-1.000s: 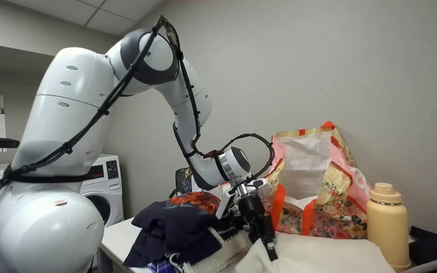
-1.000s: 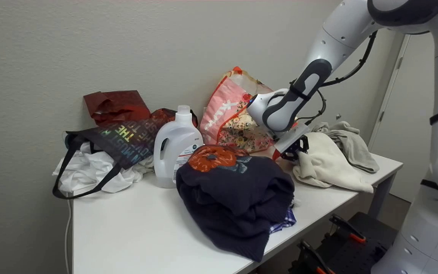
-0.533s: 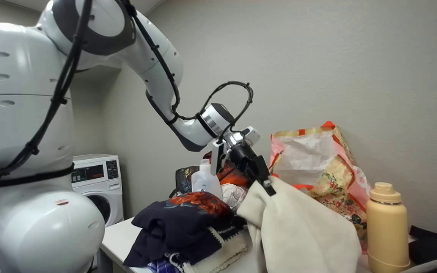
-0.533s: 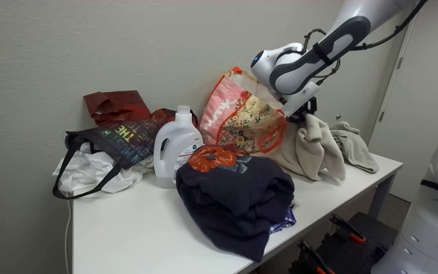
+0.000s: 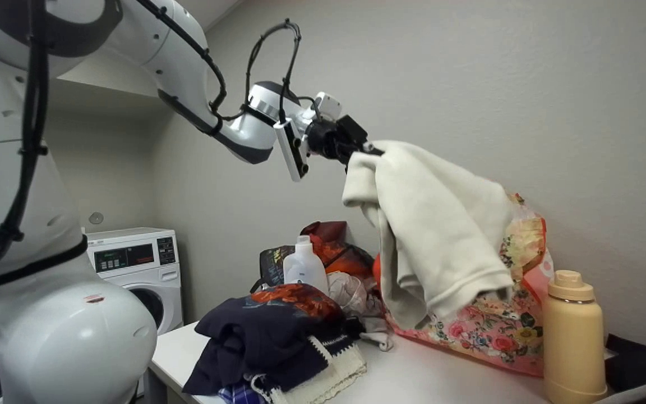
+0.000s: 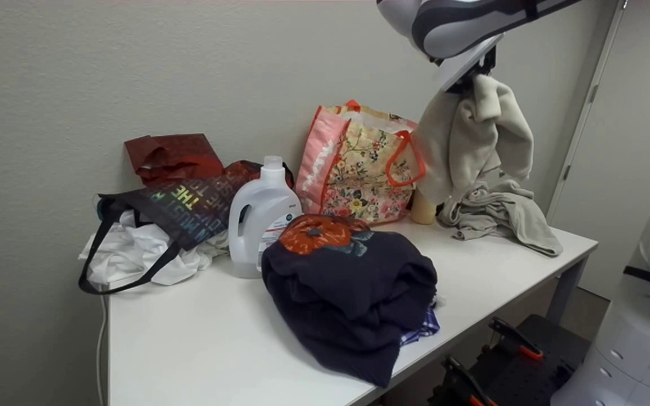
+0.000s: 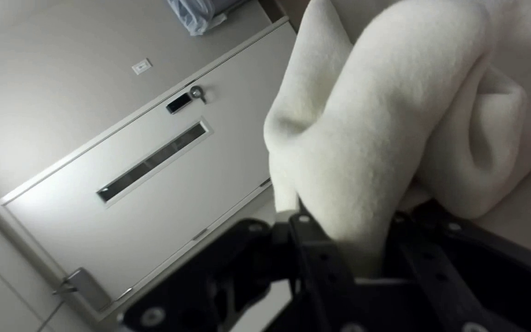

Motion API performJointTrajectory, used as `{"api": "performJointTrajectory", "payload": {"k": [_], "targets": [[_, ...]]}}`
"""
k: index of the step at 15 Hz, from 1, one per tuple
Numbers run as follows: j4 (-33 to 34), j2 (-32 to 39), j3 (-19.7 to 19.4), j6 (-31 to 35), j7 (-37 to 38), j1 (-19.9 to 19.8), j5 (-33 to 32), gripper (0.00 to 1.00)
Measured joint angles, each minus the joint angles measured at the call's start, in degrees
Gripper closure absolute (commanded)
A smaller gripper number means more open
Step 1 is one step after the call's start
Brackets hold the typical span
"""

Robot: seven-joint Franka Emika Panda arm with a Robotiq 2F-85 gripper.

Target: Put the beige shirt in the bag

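- Beige shirt (image 5: 435,230), one, of thick, soft cloth; held aloft by a bunched fold, the remainder hanging in loose drapes; its lower edge judged clear of the table (image 6: 201,349);
- Robotiq gripper (image 7: 351,226), one; fingers (image 7: 320,251) clenched on the shirt, a fold of which is seen pinched between them in the wrist view;
- Floral shopping bag (image 6: 367,169), one, pink-sided, red-trimmed; stood upright at the far side of the table, by the wall (image 6: 235,67); taken to be the bag meant; contents not shown;
- Placement of shirt: outside the bag; to its right in an exterior view (image 6: 471,141); contact between the two cannot be told;
- Done, as judged: grasp secured; shirt raised from the table;
- Outstanding, as judged: shirt to be carried over the mouth of the bag, lowered with its hanging parts gathered in, then released; about half of the task estimated to be left;
- Beige lidded bottle (image 5: 572,336), one; stood just right of the bag; thought liable to be brushed by swinging cloth;
- Translucent laundry detergent jug (image 6: 263,220), one; stood left of the bag;
- Navy knitted garment with red flower motif (image 6: 347,293), one; heaped nearer than the jug;
- Black lettered tote (image 6: 189,211), one; slumped at the far left;
- Grey garment (image 6: 514,217), one; crumpled at the right end of the table.
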Motion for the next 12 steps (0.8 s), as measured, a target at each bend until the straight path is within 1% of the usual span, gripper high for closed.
{"api": "performJointTrajectory", "payload": {"k": [3, 6, 9, 12], "targets": [[7.3, -0.7, 2.2, -4.8, -1.2, 0.1, -5.4, 0.92], [15.3, 2.2, 3.4, -5.7, -2.4, 0.2, -12.0, 0.92], [23.7, 8.4, 3.6, -5.7, -2.5, 0.7, -18.3, 0.92], [32.4, 16.5, 3.6, -5.7, -2.5, 1.1, -22.5, 0.92]]}}
